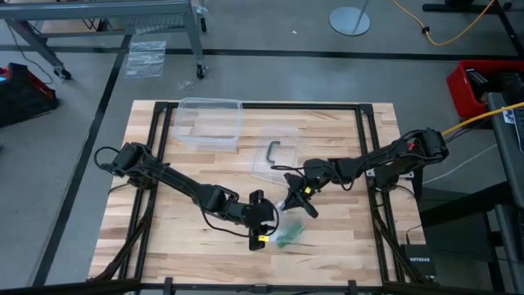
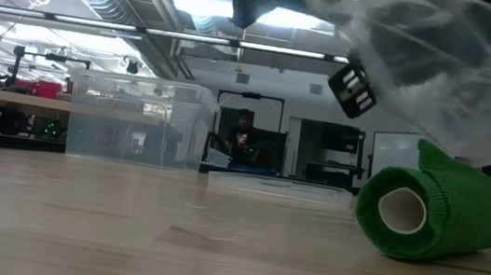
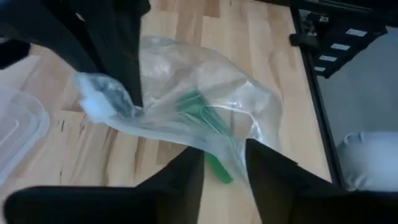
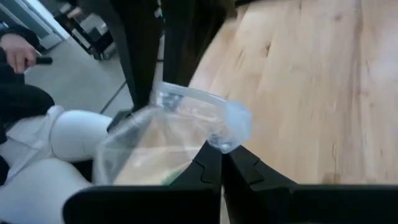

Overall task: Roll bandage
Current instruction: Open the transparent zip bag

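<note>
The light wooden counter point(image 1: 205, 238) stands on a grey concrete floor point(image 1: 82, 90). Beyond it is a workshop with ceiling lights point(image 2: 214, 7), benches point(image 2: 6, 99) and a person point(image 2: 243, 137) far behind.

Bright green bandage point(image 2: 433, 213), a compact roll on its side on the wooden table, seemingly just free of the bag.

Clear plastic bag point(image 1: 288, 223), bin point(image 1: 210, 123), lid point(image 1: 274, 158)
</note>
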Robot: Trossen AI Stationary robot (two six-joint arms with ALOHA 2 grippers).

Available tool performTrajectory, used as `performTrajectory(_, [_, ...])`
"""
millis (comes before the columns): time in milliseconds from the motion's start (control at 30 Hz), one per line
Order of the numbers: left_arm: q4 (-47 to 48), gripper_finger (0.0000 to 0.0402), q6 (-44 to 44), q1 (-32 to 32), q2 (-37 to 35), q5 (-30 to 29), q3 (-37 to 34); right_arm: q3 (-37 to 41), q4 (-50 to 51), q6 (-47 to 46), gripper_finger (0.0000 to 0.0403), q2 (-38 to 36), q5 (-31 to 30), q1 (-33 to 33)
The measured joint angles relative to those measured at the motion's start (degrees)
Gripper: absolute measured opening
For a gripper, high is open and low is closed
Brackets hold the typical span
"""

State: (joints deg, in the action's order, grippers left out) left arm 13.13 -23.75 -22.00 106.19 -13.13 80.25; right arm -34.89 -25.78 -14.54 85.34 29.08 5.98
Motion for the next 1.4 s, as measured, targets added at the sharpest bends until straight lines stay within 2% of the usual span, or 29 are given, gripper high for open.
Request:
performTrajectory(133, [3.2, 0.0147, -1.4, 0.0, 0.0, -0.2, 0.0, 0.0, 4.2, 0.2, 0.0001, 0.0, -0.8, 0.0])
performTrajectory(267, [7.7, 0.0162, -1.5, 0.0, 0.0, -0.2, 0.0, 0.0, 7.8, 2.0, 0.0001, 0.0, -1.5, 0.0])
performTrajectory(500, [7.0, 0.0164, -2.4, 2.4, 0.0, -3.5, 0.0, 0.0, 6.1, 3.4, 0.0, 0.0, -1.5, 0.0])
performTrajectory(733, [6.7, 0.0164, -6.9, 4.9, 0.0, -3.6, 0.0, 0.0, 4.4, 6.0, 0.0, 0.0, -1.6, 0.0])
performTrajectory(967, [2.3, 0.0163, -6.7, 5.7, 0.0, -3.6, 0.0, 0.0, 4.4, 7.3, 0.0, 0.0, -4.3, 0.0])
performTrajectory(1100, [2.3, 0.0141, -5.3, 5.8, 0.0, -3.6, 0.0, 0.0, 3.2, 7.5, 0.0, 0.0, -4.5, 0.0])
performTrajectory(1400, [2.4, 0.0043, -3.6, 5.9, 0.0, -3.6, 0.0, 0.0, 1.7, 7.5, 0.0, 0.0, -4.5, 0.0])
